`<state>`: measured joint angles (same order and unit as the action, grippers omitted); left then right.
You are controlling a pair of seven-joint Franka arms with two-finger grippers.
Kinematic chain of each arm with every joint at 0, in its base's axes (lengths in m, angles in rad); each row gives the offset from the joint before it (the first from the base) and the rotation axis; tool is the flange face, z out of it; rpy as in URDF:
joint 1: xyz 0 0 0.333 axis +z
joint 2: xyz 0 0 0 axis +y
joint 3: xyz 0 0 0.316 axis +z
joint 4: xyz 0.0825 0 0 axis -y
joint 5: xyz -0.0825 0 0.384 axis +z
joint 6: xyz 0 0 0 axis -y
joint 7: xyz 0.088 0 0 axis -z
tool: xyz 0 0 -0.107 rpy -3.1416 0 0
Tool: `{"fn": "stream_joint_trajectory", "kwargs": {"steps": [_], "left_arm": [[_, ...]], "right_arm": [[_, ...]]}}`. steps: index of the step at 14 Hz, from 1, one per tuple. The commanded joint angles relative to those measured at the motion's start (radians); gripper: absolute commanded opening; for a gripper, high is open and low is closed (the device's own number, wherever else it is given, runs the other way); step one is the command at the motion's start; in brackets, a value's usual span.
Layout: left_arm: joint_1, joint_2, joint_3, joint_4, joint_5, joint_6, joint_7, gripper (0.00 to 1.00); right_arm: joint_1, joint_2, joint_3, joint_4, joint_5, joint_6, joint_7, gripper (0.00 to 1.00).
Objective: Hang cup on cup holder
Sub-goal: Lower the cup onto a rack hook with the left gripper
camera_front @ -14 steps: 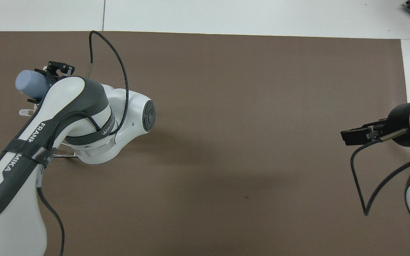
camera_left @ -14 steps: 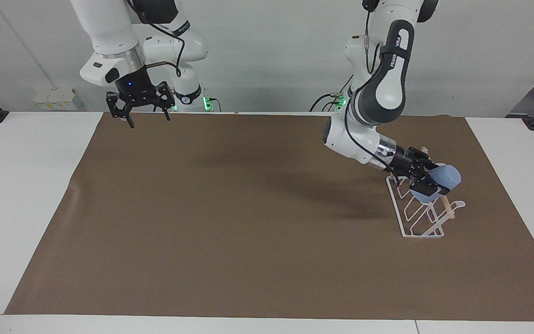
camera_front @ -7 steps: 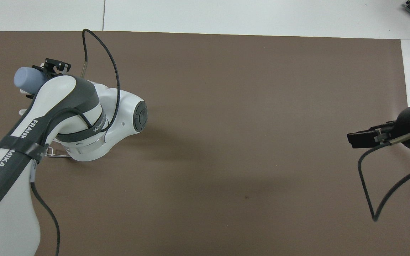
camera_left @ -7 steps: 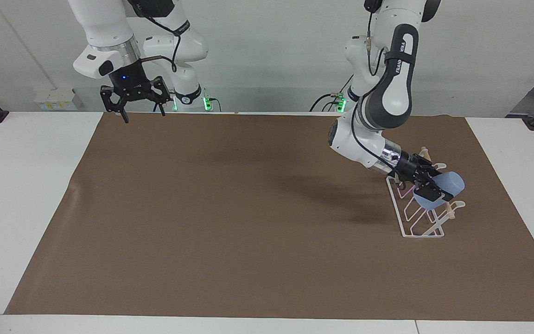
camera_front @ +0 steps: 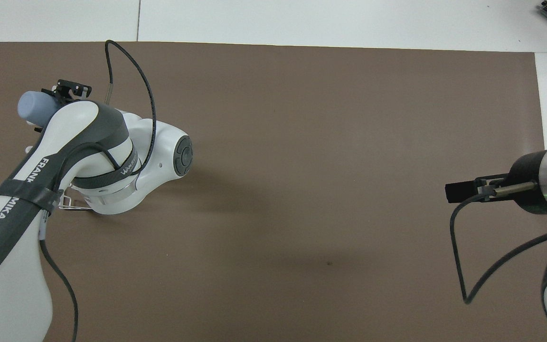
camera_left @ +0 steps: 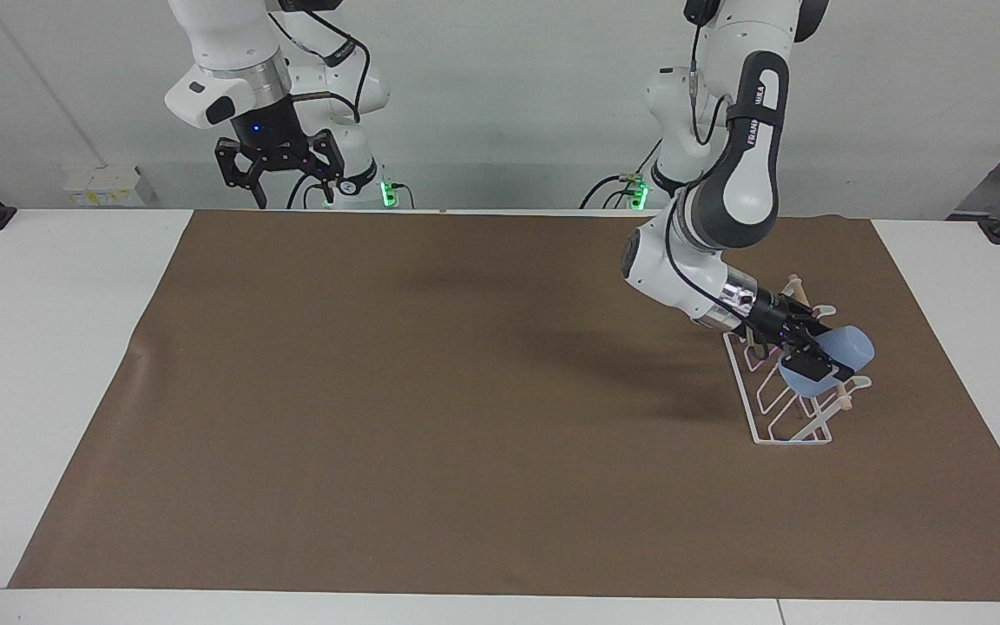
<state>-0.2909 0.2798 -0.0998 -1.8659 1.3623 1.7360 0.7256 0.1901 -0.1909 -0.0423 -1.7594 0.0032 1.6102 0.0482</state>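
Observation:
The light-blue cup (camera_left: 852, 349) (camera_front: 32, 107) is tilted in the air, its closed base pointing up and out toward the left arm's end of the table. My left gripper (camera_left: 819, 361) is shut on the cup near its mouth. It holds the cup right over the prongs of the white wire cup holder (camera_left: 779, 418), next to the wooden dowel (camera_left: 838, 396). Whether a prong reaches into the cup I cannot tell. In the overhead view the left arm hides most of the cup holder (camera_front: 67, 204). My right gripper (camera_left: 292, 198) (camera_front: 456, 192) hangs open and holds nothing, high over the mat's right side.
A brown mat (camera_left: 430, 408) covers most of the white table (camera_left: 40, 347). The left arm's elbow and a looping black cable (camera_front: 136, 80) hang over the mat beside the cup holder.
The left gripper has lowered the cup a little onto the cup holder's prongs. The right arm has lifted and drawn back toward its base, its gripper still open.

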Motion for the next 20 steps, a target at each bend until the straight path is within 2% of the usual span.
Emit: {"fn": "stream_joint_trajectory", "kwargs": {"steps": [1, 3, 4, 5, 6, 7, 9, 11, 12, 13, 20], "left_arm": [[0.003, -0.01, 0.0, -0.024, 0.023, 0.013, -0.026, 0.0], [0.001, -0.011, 0.0, -0.024, 0.023, 0.013, -0.026, 0.0], [0.003, -0.011, 0.0, -0.024, 0.023, 0.016, -0.025, 0.22], [0.003, -0.011, -0.001, -0.024, 0.023, 0.019, -0.006, 0.61], [0.004, -0.011, -0.001, -0.022, 0.023, 0.023, 0.021, 0.57], [0.004, -0.011, 0.0, -0.022, 0.023, 0.033, 0.031, 0.57], [0.004, -0.011, 0.0, -0.022, 0.023, 0.034, 0.031, 0.7], [0.004, -0.013, 0.0, -0.022, 0.023, 0.036, 0.035, 0.7], [0.004, -0.014, 0.0, -0.022, 0.023, 0.037, 0.037, 0.76], [0.004, -0.014, 0.0, -0.022, 0.023, 0.04, 0.04, 1.0], [0.025, -0.031, -0.003, -0.012, 0.012, 0.085, 0.113, 1.0]], "right_arm": [[0.0, -0.015, -0.025, -0.005, -0.008, 0.0, 0.004, 1.0], [0.0, -0.015, -0.034, -0.012, -0.008, 0.011, -0.031, 1.0], [0.0, -0.016, -0.047, -0.017, -0.008, 0.029, -0.06, 1.0], [0.0, -0.015, -0.053, -0.017, -0.009, 0.043, -0.083, 1.0], [0.0, -0.013, -0.054, -0.019, -0.008, 0.053, -0.087, 1.0], [-0.001, -0.013, -0.054, -0.02, -0.009, 0.054, -0.087, 1.0], [-0.003, -0.005, -0.054, -0.019, -0.009, 0.077, -0.087, 1.0], [-0.006, 0.005, -0.054, -0.014, -0.014, 0.089, -0.088, 1.0], [-0.008, 0.013, -0.054, -0.011, -0.017, 0.106, -0.088, 1.0], [-0.009, 0.025, -0.054, -0.009, -0.02, 0.125, -0.09, 1.0], [-0.009, 0.091, -0.065, 0.012, -0.025, 0.226, -0.09, 1.0]]}}
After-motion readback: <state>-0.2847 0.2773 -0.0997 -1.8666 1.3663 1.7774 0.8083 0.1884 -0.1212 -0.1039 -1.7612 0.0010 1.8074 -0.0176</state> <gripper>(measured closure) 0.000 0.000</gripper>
